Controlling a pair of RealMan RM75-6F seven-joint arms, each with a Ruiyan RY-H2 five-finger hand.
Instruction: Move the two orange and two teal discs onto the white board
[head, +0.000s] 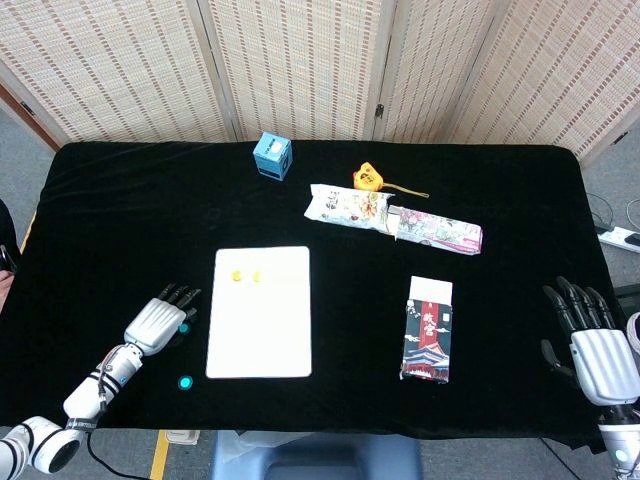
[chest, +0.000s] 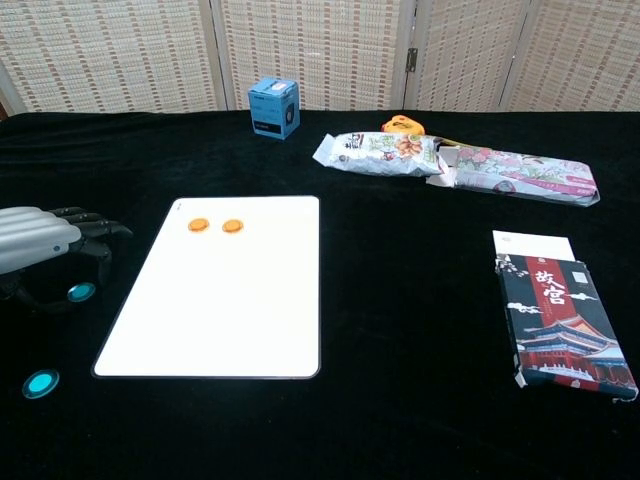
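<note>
The white board (head: 262, 330) (chest: 230, 300) lies left of the table's middle. Two orange discs (head: 236, 276) (head: 256, 277) sit side by side near its far edge, and the chest view shows them too (chest: 198, 225) (chest: 233, 227). One teal disc (head: 185, 382) (chest: 40, 383) lies on the black cloth near the front edge. The other teal disc (head: 183, 328) (chest: 80, 292) lies just left of the board, between the fingertips and thumb of my left hand (head: 158, 322) (chest: 45, 245). That hand arches over it with fingers apart. My right hand (head: 590, 340) hovers open at the table's right edge.
A dark printed box (head: 428, 330) (chest: 560, 315) lies right of the board. Snack bags (head: 350, 205) (head: 440, 230), a blue cube box (head: 271, 155) and an orange tape measure (head: 368, 177) sit at the back. Folding screens stand behind the table.
</note>
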